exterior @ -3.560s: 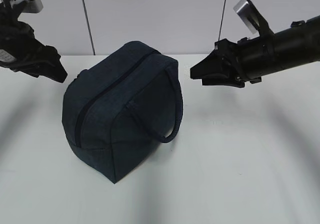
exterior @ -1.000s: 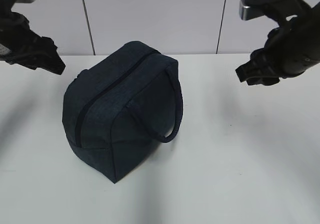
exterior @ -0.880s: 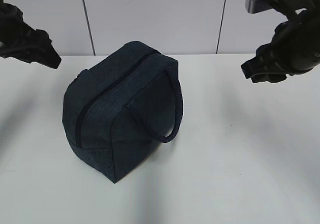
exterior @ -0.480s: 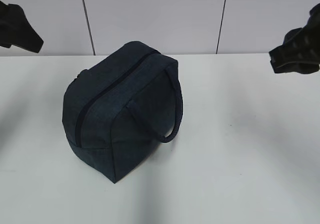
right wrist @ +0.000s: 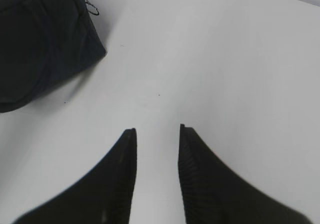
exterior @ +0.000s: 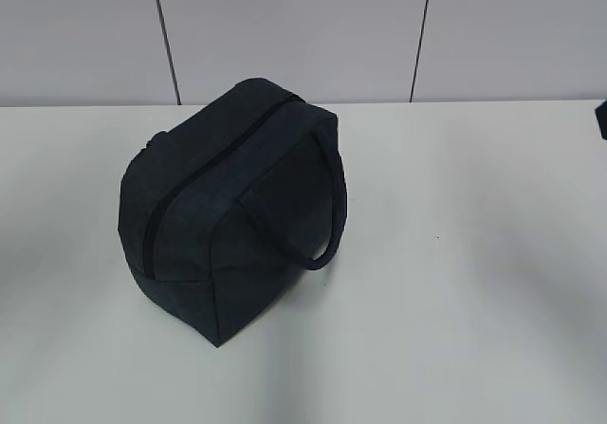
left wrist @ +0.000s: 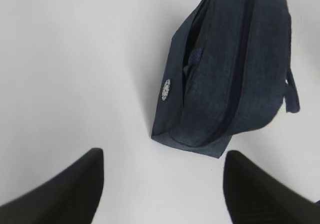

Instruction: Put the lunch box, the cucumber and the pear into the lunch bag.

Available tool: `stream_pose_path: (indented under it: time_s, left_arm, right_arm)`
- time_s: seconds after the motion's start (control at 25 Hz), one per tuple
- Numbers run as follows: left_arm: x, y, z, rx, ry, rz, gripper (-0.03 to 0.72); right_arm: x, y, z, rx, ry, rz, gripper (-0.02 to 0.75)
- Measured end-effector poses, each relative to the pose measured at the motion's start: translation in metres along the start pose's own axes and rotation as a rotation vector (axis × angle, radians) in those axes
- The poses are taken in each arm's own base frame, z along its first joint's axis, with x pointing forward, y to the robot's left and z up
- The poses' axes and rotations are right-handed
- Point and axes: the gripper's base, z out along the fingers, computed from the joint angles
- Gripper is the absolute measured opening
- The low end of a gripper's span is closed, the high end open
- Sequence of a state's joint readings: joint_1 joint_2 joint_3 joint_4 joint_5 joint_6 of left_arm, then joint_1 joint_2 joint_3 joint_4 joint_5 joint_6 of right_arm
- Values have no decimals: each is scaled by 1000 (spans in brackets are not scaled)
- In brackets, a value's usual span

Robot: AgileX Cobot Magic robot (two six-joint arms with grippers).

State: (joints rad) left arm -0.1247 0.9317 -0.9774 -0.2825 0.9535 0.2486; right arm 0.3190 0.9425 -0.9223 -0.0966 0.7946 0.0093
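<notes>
The dark navy lunch bag (exterior: 228,206) stands on the white table left of centre, its top zipper (exterior: 204,173) drawn closed and one loop handle (exterior: 327,206) hanging on its right side. In the left wrist view the lunch bag (left wrist: 235,68) lies ahead and to the right. My left gripper (left wrist: 163,156) hangs above bare table, open wide and empty. In the right wrist view a corner of the lunch bag (right wrist: 40,38) sits at the upper left. My right gripper (right wrist: 156,129) is open and empty over bare table. The lunch box, cucumber and pear are out of view.
A white panelled wall (exterior: 285,26) rises behind the table (exterior: 455,282). Only a dark sliver of the right arm (exterior: 603,119) shows at the right edge of the exterior view. A small white label (left wrist: 166,89) marks the bag's left side.
Both arms have drawn back outward, the left off the left edge and the right off the right edge of the exterior view. The bag has not moved.
</notes>
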Motion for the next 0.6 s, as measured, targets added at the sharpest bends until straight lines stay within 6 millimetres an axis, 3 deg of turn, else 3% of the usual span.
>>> stream_pose_path:
  time_s: [0.28, 0.6]
  left_arm:
    - [63, -15, -43, -10, -147, 8, 445]
    - [126, -26, -63, 1, -174, 7, 445]
  right_arm:
    - [43, 1, -20, 2, -32, 2, 238]
    - [107, 3, -47, 9, -92, 11, 237]
